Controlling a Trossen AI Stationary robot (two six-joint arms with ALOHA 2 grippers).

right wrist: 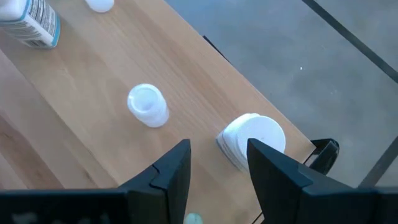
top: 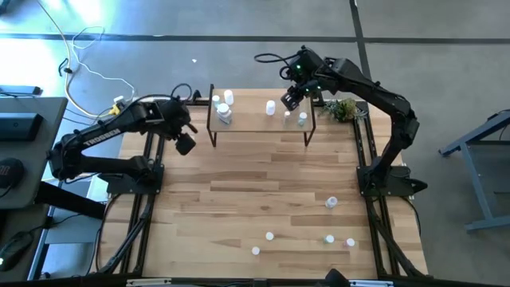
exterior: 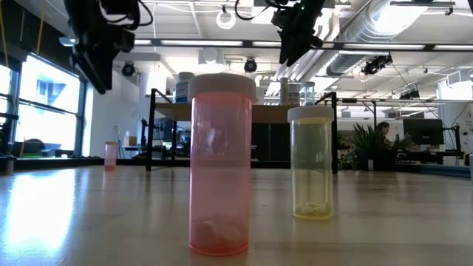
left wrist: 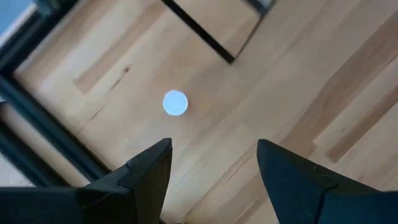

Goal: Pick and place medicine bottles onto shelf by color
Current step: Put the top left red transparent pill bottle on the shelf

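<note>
The shelf (top: pixel 239 126) stands at the table's far side, with several white medicine bottles on it, among them one (right wrist: pixel 147 104) upright and one (right wrist: pixel 255 134) near the board's far edge. My right gripper (right wrist: pixel 219 146) hovers open above the shelf's right part (top: pixel 291 97), nothing between its fingers. My left gripper (top: pixel 185 143) hangs open off the shelf's left end, pointing steeply down. A white-capped bottle (left wrist: pixel 175 102) stands on the table below and ahead of its fingers (left wrist: pixel 212 146). A pink bottle (exterior: pixel 220 162) and a yellow one (exterior: pixel 312 162) stand upright near the front edge.
More small bottles stand scattered on the table's near right part (top: pixel 331 202), (top: pixel 269 236), (top: pixel 328 238). A green plant sprig (top: pixel 343 108) lies off the shelf's right end. One black shelf leg (left wrist: pixel 205 31) stands close to the left gripper. The middle of the table (top: pixel 255 183) is bare wood.
</note>
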